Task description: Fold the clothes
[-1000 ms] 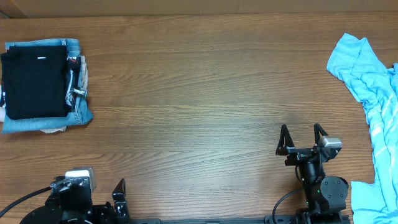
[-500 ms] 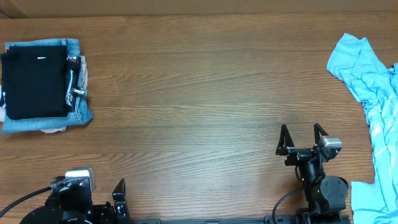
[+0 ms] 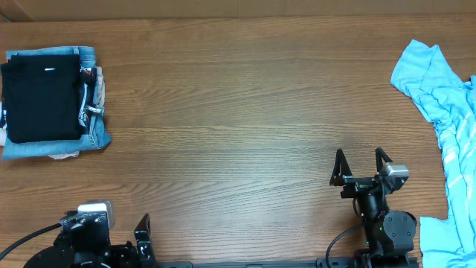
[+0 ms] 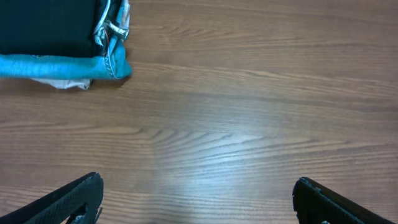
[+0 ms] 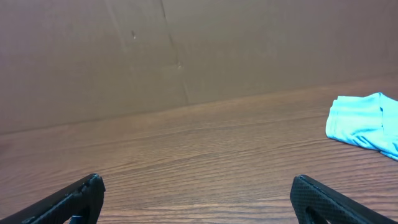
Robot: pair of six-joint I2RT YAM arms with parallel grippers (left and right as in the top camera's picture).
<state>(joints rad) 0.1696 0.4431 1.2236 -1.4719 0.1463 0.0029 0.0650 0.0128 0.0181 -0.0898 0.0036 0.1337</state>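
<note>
Overhead view: both my arms are parked at the near edge of the table (image 3: 245, 112), holding nothing.
Left gripper (image 4: 198, 200): fingers spread wide apart, over bare wood at the near left.
Right gripper (image 3: 362, 165): fingers also wide apart, empty, at the near right.
Black T-shirt (image 3: 41, 100): far left, already a neat rectangle on top of a stack, a small white label showing near its far edge.
Under it: a light blue denim piece (image 3: 93, 134) sticks out on the near and right sides, and a black garment with white lettering (image 3: 91, 93) shows along the right edge.
Look: plain, soft, matte black, edges squared, no loose sleeve visible.
Right side: a crumpled light blue shirt (image 3: 442, 97) lies at the far right, well apart from the stack.
Step in hand: I judge the black shirt's fold finished; if I touch it again, I should press flat from above and not drag the stack.
</note>
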